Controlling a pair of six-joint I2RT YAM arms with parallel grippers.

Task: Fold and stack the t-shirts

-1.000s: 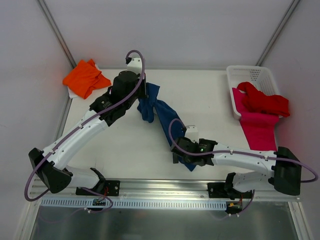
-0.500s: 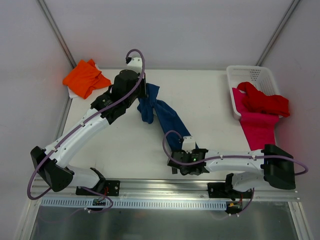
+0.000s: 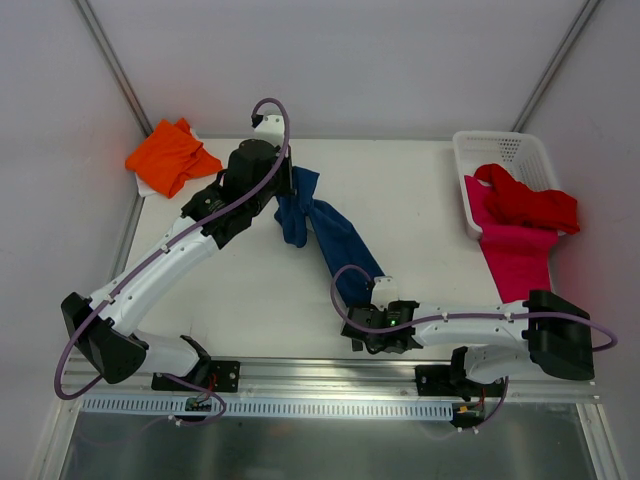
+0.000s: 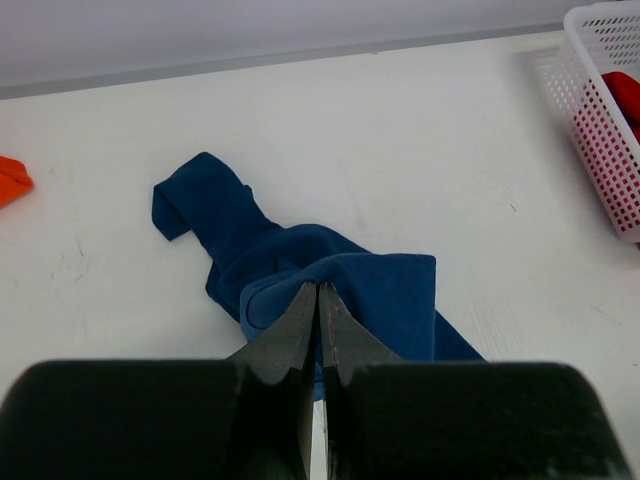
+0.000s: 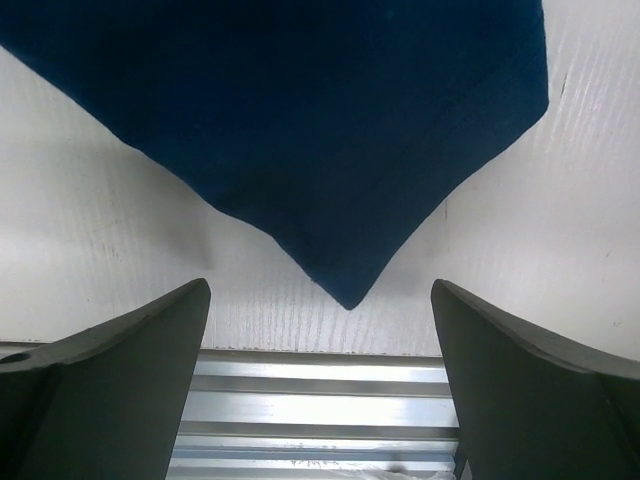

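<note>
The navy blue t-shirt [image 3: 335,235] lies twisted in a long diagonal strip across the table's middle; its print is hidden. My left gripper [image 3: 290,186] is shut on the shirt's far bunched end, with the cloth [image 4: 390,290] pinched between its fingertips [image 4: 318,288]. My right gripper [image 3: 378,342] is open low over the table by the front edge. The shirt's near corner [image 5: 350,260] lies flat between its fingers, which do not touch it [image 5: 320,288]. The orange t-shirt [image 3: 170,155] lies crumpled at the far left. The red t-shirt [image 3: 525,205] and the magenta-pink t-shirt [image 3: 515,255] hang over the basket's near rim.
The white mesh basket [image 3: 500,150] stands at the far right and shows in the left wrist view [image 4: 600,100]. A white cloth edge [image 3: 148,187] peeks from under the orange shirt. The aluminium rail [image 5: 320,400] runs along the front edge just past my right fingers.
My right gripper has drawn back toward the front edge, off the shirt's lower end, and now stands open over its corner. The left arm has not moved.
</note>
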